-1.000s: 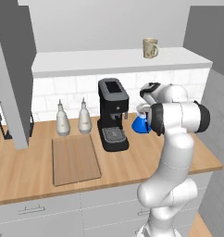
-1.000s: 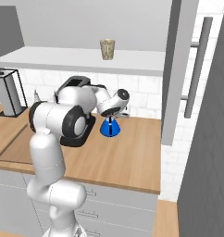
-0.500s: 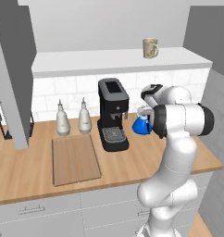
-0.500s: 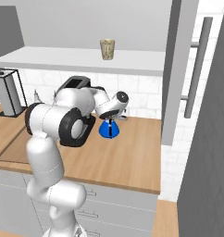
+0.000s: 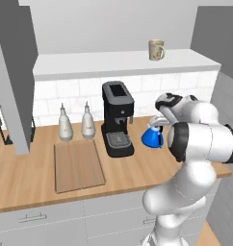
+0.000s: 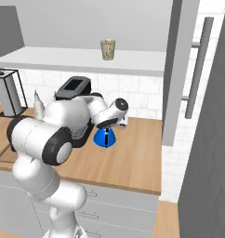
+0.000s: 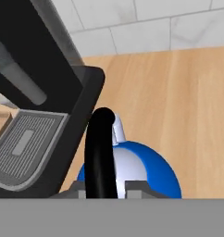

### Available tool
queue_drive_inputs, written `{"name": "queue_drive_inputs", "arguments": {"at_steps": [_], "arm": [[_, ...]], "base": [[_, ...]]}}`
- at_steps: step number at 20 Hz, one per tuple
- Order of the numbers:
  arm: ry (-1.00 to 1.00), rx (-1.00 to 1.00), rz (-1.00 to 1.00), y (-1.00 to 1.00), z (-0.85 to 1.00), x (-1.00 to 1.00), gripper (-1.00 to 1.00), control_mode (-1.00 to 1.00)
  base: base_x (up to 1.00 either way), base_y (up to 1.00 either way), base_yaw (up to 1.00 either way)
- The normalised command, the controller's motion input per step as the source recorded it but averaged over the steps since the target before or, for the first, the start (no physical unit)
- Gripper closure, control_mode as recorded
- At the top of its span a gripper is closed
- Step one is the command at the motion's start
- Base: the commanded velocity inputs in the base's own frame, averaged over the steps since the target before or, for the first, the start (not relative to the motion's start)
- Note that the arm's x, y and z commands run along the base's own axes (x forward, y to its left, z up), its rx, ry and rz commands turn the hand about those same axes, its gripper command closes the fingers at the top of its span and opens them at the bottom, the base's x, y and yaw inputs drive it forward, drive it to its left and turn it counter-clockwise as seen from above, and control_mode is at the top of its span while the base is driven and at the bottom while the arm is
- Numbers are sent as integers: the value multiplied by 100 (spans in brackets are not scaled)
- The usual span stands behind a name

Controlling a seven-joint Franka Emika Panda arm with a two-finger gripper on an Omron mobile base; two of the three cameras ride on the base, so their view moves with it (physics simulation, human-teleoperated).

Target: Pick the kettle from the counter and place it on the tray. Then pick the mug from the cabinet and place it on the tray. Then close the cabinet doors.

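Observation:
The blue kettle (image 5: pixel 151 138) (image 6: pixel 105 138) (image 7: pixel 146 166) sits on the wooden counter (image 5: pixel 22 182) (image 6: pixel 133 162), just right of the black coffee machine (image 5: pixel 117 117). My gripper (image 5: pixel 157 123) (image 6: pixel 112 123) (image 7: pixel 102 190) hangs right over it, shut on the black arched handle, which runs between the two fingertips in the hand view. The pale wooden tray (image 5: pixel 77 166) lies flat to the left of the coffee machine. A beige mug (image 5: pixel 156 49) (image 6: pixel 108 49) stands on the white shelf (image 5: pixel 113 62) of the open cabinet.
Two white-grey bottles (image 5: pixel 65 124) (image 5: pixel 88 121) stand behind the tray by the tiled wall. One open grey cabinet door (image 5: pixel 12 72) hangs at the left, another (image 6: pixel 179 69) with its silver bar handle (image 6: pixel 198 65) at the right. A metal stand (image 6: pixel 9 93) sits far left.
The fingers have come together on the kettle's handle. The arm and kettle have moved.

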Motion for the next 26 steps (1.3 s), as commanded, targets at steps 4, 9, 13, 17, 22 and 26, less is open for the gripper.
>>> {"name": "queue_drive_inputs", "arguments": {"at_steps": [4,9,13,17,22,26], "arm": [[0,0,2,14,53,-71,100,-100],[0,0,4,28,46,-80,100,-100],[0,-3,16,50,25,-68,100,-100],[-6,-13,32,74,0,-65,100,-100],[-1,-13,26,87,0,-52,100,-100],[-5,-14,9,100,0,-4,100,-100]], "base": [[0,0,0],[0,0,0],[0,0,0],[0,0,0],[0,0,0],[0,0,0]]}}
